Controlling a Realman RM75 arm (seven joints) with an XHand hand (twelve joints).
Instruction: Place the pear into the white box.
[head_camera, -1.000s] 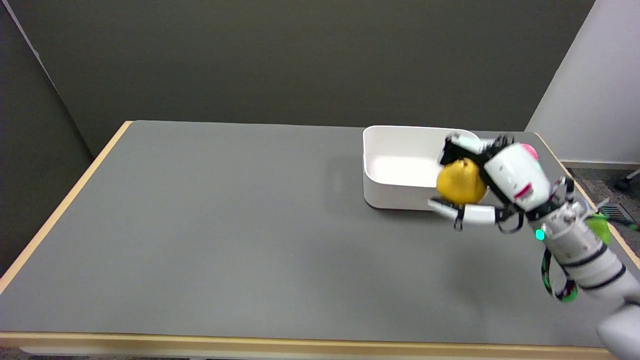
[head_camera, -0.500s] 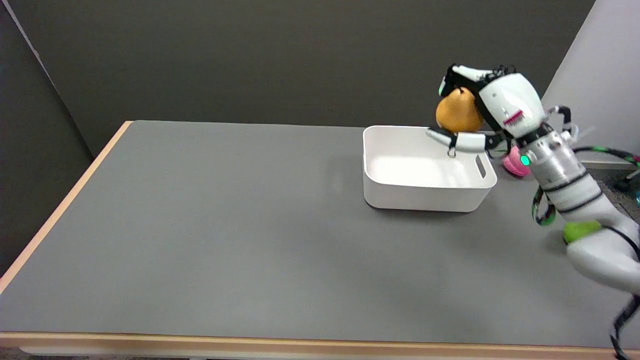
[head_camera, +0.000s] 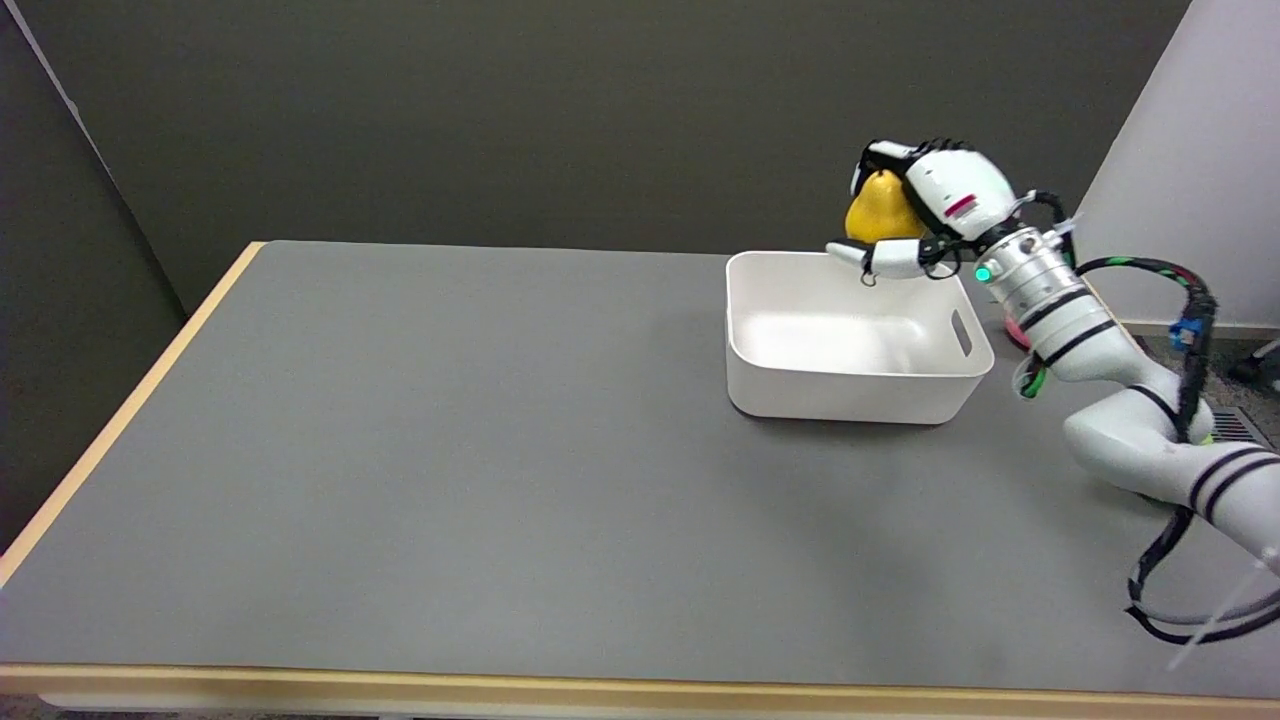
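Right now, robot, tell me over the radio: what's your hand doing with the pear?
Right hand holds the pear in the air. Pear over the white box's far rim, not inside yet. Box looks empty, nothing in the way.

The light was even and soft from above; the white box (head_camera: 850, 385) threw a faint shadow, and the picture was sharp.

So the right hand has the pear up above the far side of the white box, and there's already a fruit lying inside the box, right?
Not quite. The right hand does hold the pear above the far side of the white box, but the head view shows nothing lying inside the box.
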